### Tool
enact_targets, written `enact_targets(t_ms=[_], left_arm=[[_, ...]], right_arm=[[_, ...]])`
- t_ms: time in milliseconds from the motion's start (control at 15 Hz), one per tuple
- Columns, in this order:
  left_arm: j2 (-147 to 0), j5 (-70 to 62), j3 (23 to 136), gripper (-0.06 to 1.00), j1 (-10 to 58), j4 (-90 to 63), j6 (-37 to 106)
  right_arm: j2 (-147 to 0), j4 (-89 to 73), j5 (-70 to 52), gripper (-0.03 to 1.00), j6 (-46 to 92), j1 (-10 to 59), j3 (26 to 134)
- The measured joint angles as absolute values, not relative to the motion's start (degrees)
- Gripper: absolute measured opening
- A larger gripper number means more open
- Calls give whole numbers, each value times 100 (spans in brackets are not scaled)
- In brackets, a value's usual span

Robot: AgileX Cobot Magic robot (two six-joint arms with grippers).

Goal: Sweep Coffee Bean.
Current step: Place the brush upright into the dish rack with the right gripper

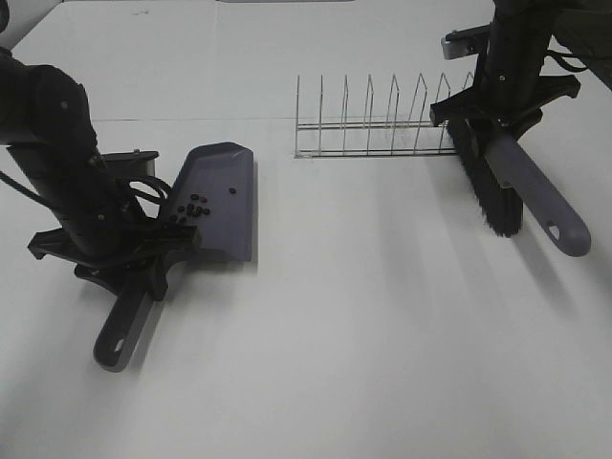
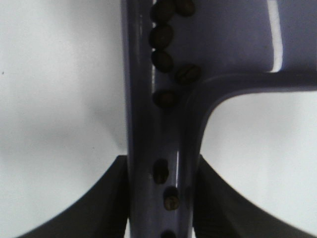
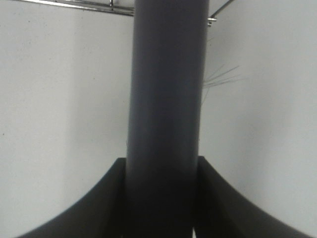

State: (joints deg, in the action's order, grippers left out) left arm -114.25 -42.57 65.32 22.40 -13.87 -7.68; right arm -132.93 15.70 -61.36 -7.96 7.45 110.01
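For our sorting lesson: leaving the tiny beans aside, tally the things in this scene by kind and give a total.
dustpan: 1
brush: 1
wire rack: 1
Total: 3
The coffee beans lie in the dustpan and are too small to count exactly.

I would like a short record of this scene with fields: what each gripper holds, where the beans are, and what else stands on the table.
left gripper: shut on the dustpan handle
right gripper: shut on the brush handle
coffee beans: inside the dustpan, mostly near its handle end
wire rack: on the table, beside the brush
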Motion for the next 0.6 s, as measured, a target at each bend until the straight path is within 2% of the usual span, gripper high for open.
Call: enact_targets(t_ms=[600], left_arm=[[-11425,-4263,6532,32,2240,-1387,-751]], right_arm=[[-14284,1524,-6417,28,-653,745,12920]])
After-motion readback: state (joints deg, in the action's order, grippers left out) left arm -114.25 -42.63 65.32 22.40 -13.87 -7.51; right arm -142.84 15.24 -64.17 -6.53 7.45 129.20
